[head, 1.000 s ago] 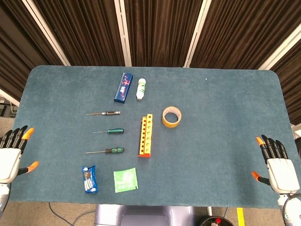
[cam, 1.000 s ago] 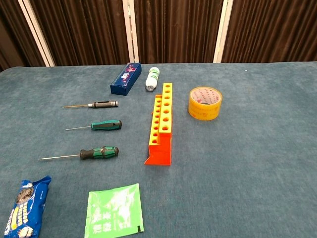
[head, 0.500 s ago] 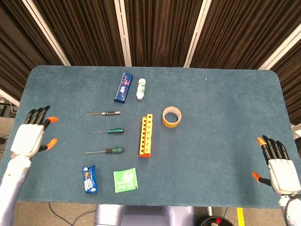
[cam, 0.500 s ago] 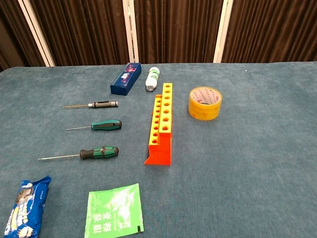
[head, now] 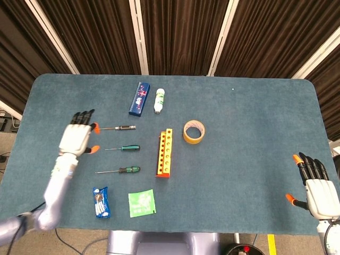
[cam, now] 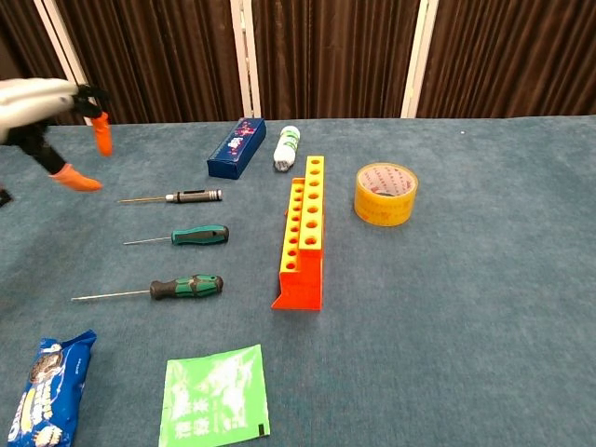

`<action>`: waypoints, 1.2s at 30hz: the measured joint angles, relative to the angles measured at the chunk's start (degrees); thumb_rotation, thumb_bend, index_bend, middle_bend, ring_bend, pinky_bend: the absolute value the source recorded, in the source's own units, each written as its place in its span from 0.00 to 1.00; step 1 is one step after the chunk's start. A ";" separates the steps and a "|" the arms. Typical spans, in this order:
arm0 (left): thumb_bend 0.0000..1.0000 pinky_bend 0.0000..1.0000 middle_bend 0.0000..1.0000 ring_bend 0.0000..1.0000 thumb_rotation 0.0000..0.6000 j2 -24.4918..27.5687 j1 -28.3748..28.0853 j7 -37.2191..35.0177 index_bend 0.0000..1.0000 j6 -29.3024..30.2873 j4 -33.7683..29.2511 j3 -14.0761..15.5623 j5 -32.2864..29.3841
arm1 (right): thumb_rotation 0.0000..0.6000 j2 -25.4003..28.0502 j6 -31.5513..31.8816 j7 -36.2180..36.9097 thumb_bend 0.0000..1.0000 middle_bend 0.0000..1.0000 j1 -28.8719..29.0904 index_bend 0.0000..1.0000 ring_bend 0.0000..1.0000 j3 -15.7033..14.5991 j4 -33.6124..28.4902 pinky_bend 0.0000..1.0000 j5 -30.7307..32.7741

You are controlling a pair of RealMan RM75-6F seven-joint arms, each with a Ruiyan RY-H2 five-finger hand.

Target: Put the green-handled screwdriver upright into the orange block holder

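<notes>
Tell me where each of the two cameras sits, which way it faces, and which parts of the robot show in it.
Head view: high above the near edge, looking steeply down on the whole blue table; the left hand with its forearm and the right hand show.
Chest view: low at the near edge, looking across the table toward the dark curtains; only the left hand shows, top left.
Shared: the left hand, the orange holder, three screwdrivers, the tape roll.
</notes>
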 measured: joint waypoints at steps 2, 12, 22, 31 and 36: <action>0.15 0.00 0.00 0.00 1.00 -1.78 -1.63 1.45 0.45 -0.11 1.43 -0.26 -1.96 | 1.00 0.07 0.00 0.19 0.06 0.00 -0.01 0.00 0.00 0.03 -0.03 0.00 0.01; 0.15 0.00 0.00 0.00 1.00 -8.77 -7.41 5.41 0.43 -0.94 8.58 -0.77 -9.51 | 1.00 0.44 -0.28 1.73 0.06 0.00 0.03 0.00 0.00 0.05 -0.18 0.00 0.11; 0.15 0.00 0.00 0.00 1.00 -14.59 -10.72 5.76 0.42 -2.20 13.13 0.12 -14.13 | 1.00 0.93 -0.56 2.76 0.06 0.00 0.00 0.00 0.00 -0.04 -0.58 0.00 0.15; 0.21 0.00 0.00 0.00 1.00 -18.29 -12.99 4.59 0.44 -3.31 16.65 0.46 -14.92 | 1.00 1.05 -0.65 3.43 0.06 0.00 0.00 0.00 0.00 -0.09 -0.69 0.00 0.08; 0.21 0.00 0.00 0.00 1.00 -19.75 -14.01 4.56 0.45 -3.82 18.55 0.70 -15.27 | 1.00 1.13 -0.65 3.75 0.06 0.00 0.00 0.00 0.00 -0.10 -0.72 0.00 0.02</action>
